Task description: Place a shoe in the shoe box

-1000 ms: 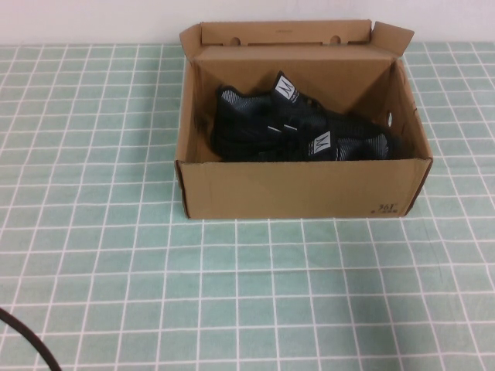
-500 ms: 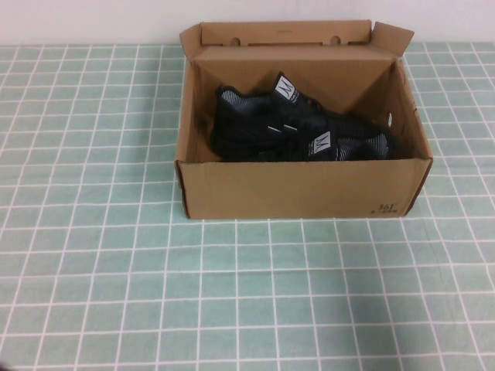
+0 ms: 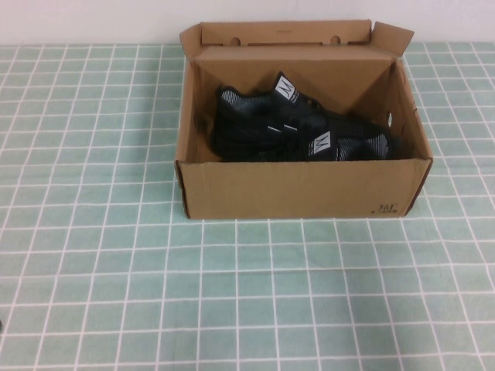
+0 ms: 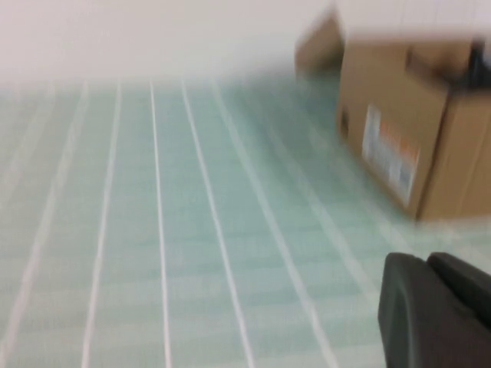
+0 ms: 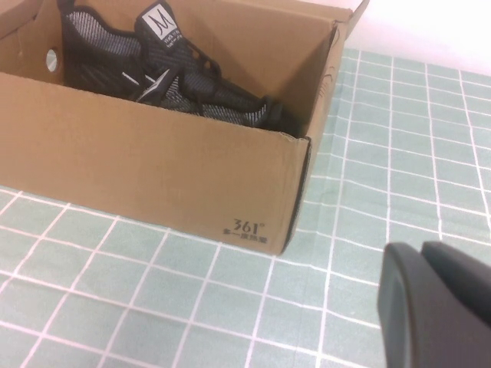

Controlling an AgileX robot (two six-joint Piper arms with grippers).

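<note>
The shoe box (image 3: pixel 302 189) stands open on the worktop (image 3: pixel 100 270), which carries a green cloth with a white grid. The lid of the box is folded up against the pale wall (image 3: pixel 93 19) behind it. Inside lie two black shoes, close together and touching. The shoe (image 3: pixel 352 144) nearer to the front wall rests on the box floor with its white tongue tag up; its partner (image 3: pixel 259 116) lies behind it, toward the robot's left. Which of the two carries the grey stuffing cannot be told from here, because the front wall hides their lower parts.

Around the box the cloth is flat. The box has a white and orange label (image 4: pixel 391 151) on its left end wall.

The left end effector (image 4: pixel 437 314) is low over the cloth, well apart from the box on the robot's left; only a dark edge of it is in its wrist view, and it is shut. The right end effector (image 5: pixel 437 307) is near the front right corner of the box, the one with the print, and it is also shut. Neither one has hold of anything that can be seen.

A second ago a dark curved piece showed at the lower left corner of the high view; now only a trace stays there. Box and shoes have not moved.
</note>
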